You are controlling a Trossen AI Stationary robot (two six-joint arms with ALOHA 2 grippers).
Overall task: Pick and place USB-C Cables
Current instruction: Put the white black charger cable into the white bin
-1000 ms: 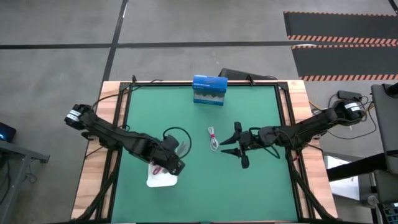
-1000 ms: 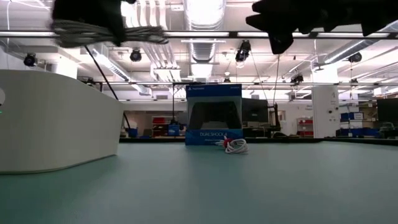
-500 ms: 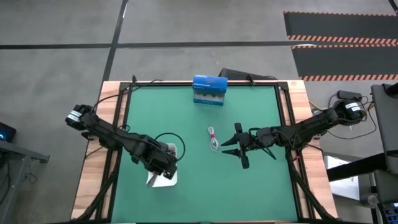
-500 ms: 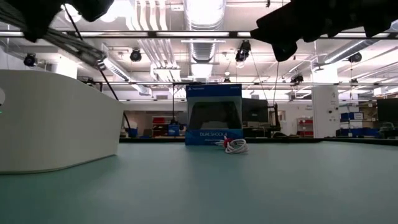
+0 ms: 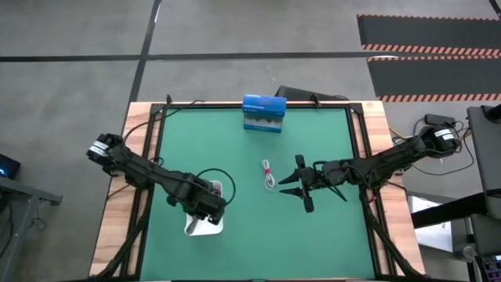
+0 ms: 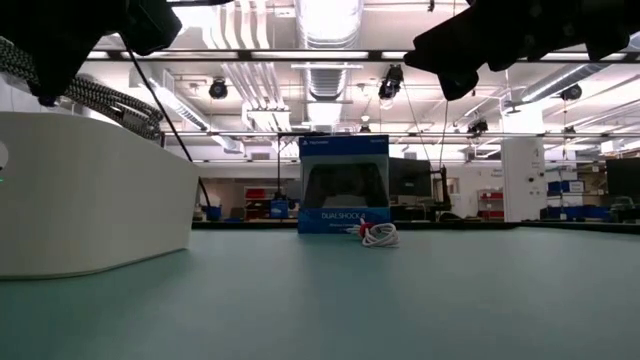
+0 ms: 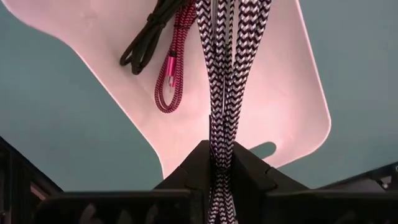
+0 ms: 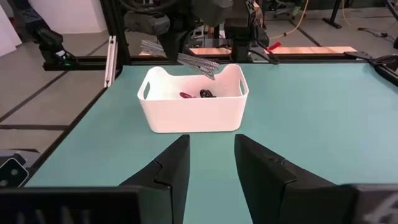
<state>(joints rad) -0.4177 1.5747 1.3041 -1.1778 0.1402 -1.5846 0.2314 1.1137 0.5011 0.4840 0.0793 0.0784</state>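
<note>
From above, the left claw (image 5: 210, 213) hangs over the white tray (image 5: 205, 228) near the desk's left; a white cable (image 5: 268, 175) lies mid-desk beside the half-open, empty right claw (image 5: 291, 186). The left wrist view shows the claw pinched tight on a black-and-white braided cable (image 7: 224, 74) dangling into the tray over a pink-red cable (image 7: 172, 74) and a black cable (image 7: 142, 43). This looks like the placing step: next, open and let go.

Lighting even and bright throughout; source overhead, ceiling lamps (image 6: 325, 20) visible at 12 o'clock in low view, blown out to glare. Green mat (image 5: 329, 227) uniformly lit from above, shadows faint and short. Low view: arm silhouettes at 11 and 1 o'clock dark, backlit; near mat surface soft. Left wrist view: white tray (image 7: 280, 93) tinted pink, overexposed; braided cable (image 7: 221, 93) sharp; soft shadow at 4 o'clock.
</note>
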